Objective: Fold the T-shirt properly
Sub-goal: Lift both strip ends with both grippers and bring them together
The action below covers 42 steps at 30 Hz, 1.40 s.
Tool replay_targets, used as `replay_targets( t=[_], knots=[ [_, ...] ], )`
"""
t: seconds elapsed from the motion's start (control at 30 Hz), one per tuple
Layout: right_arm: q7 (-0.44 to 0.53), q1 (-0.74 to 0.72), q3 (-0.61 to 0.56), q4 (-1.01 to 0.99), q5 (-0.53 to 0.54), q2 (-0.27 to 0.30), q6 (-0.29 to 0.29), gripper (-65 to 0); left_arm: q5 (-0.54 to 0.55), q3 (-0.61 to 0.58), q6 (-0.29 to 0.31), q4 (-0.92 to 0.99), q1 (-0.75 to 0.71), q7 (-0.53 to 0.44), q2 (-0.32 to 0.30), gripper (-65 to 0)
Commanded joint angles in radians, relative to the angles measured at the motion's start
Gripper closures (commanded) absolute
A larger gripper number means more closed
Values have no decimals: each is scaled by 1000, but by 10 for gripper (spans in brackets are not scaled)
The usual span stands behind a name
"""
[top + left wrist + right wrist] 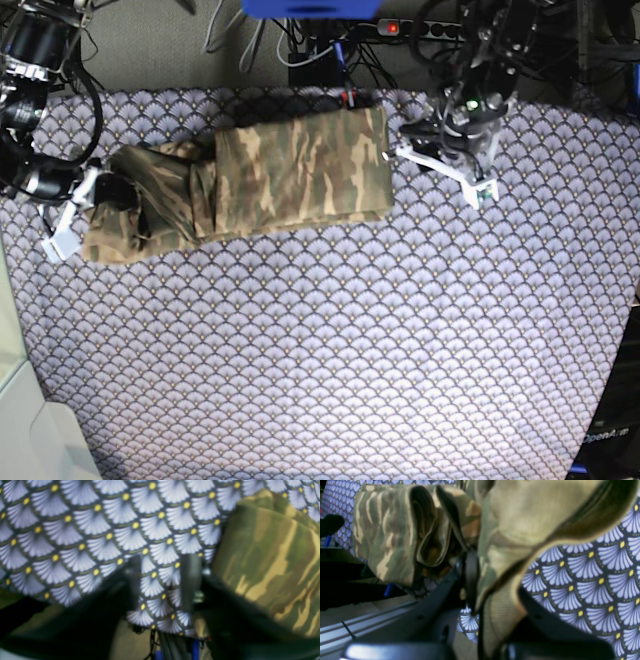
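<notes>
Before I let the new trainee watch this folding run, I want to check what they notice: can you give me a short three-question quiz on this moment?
1. True or false: the right end effector is shut on the T-shirt.
2. Multiple choice: in the base view, where is the left end effector? A) gripping the shirt's middle; B) beside the shirt's neat end, holding nothing; C) out of view.
3. Fill in: the shirt lies on a purple ____-patterned cloth.

Key: 1 true, cloth is pinched between its fingers in the right wrist view. 2 B, its fingers stand apart over bare cloth in the left wrist view. 3 scale.
</notes>
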<state>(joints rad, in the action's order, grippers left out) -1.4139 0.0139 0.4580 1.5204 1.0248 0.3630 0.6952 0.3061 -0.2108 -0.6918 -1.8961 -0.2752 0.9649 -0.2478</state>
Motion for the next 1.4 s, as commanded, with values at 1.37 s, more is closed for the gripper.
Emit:
replay_targets(
  t=[1.37],
  knots=[
    [18,37,-97,320,25,-218,3,0,-6,-112,-6,306,304,-13,181,-8]
  ],
)
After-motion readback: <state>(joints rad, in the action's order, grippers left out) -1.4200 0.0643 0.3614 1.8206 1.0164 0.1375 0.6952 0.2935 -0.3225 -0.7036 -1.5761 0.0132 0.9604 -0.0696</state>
